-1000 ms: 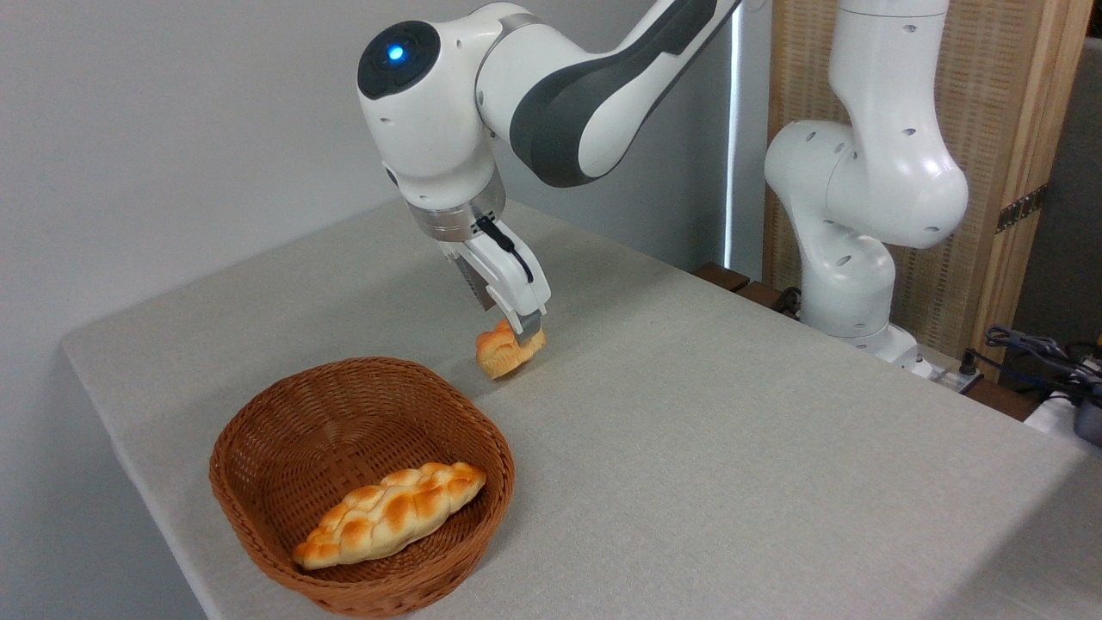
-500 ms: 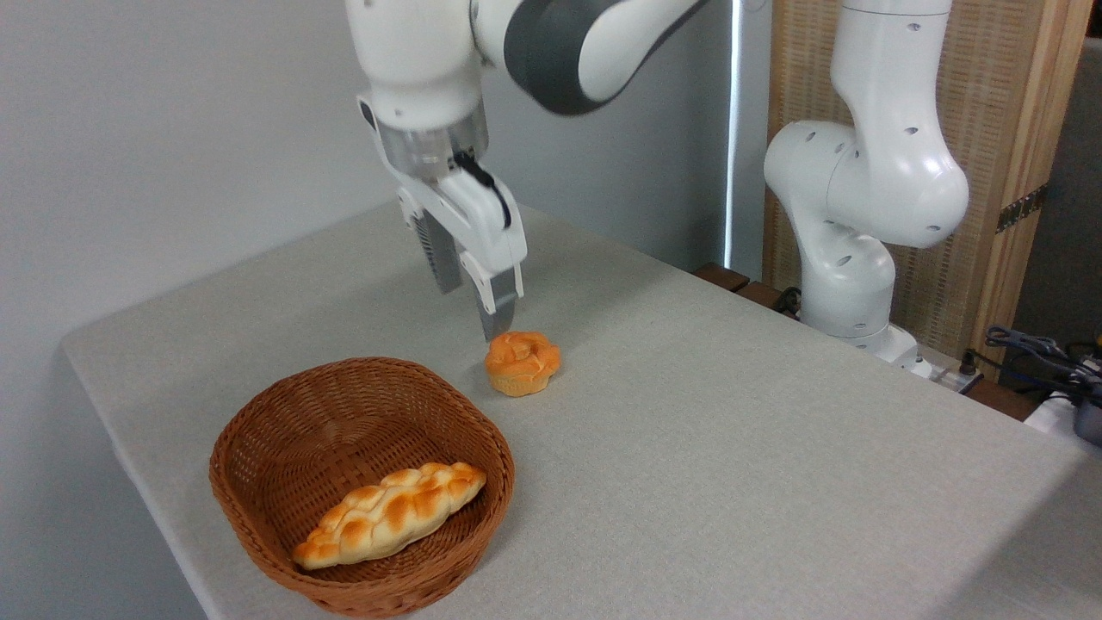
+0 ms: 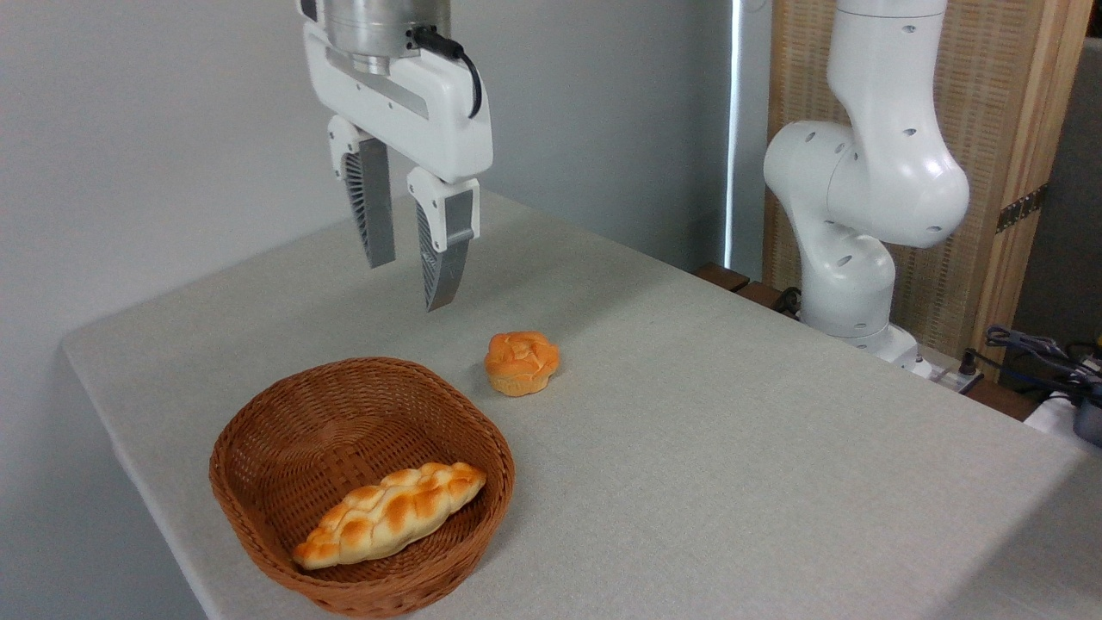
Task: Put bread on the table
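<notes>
**Q:** On the table [image 3: 732, 448], where is the bread now; is it held?

**A:** No; the small round golden-orange bun [image 3: 522, 362] sits upright on the grey-beige cloth, just beside the far rim of the brown wicker basket [image 3: 258, 508] and outside it; nothing touches it.

**Q:** And the gripper?

**A:** The gripper [image 3: 411, 280] hangs well above the table, up and to the left of the bun; its 2 fingers stand fully open with nothing between them.

**Q:** What has changed?

**A:** 1 second ago the fingers pinched the bun, tilted, just off the cloth; half a second ago the bun was down and the fingertip was just above it; now the arm has risen clear.

**Q:** What does that mean for the task?

**A:** By my reading the placing is done; only the retreat remains. 1 long braided loaf [image 3: 389, 514] lies in the basket, apparently not the item meant.
</notes>
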`<state>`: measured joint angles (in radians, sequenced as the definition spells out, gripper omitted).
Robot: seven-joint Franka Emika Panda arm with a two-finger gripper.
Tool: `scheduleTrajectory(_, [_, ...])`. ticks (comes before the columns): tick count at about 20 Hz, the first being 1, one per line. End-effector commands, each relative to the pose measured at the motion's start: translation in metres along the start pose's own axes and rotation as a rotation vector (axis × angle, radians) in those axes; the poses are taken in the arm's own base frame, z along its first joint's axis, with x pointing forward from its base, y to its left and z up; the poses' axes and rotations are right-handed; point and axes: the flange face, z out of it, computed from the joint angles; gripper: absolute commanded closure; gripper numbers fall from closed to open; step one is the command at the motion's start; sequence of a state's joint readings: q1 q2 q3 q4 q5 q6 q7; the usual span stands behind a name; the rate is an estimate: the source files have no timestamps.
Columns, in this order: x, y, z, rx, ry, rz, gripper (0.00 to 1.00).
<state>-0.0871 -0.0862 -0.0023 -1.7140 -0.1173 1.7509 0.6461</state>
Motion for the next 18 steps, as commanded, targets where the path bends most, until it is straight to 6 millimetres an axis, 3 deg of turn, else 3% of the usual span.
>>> scheduleTrajectory(1, [0.012,-0.016,-0.001,0.059,-0.058,-0.079,0.0])
scheduleTrajectory(18, [0.009,-0.034,0.004,0.014,-0.126,-0.097,0.0])
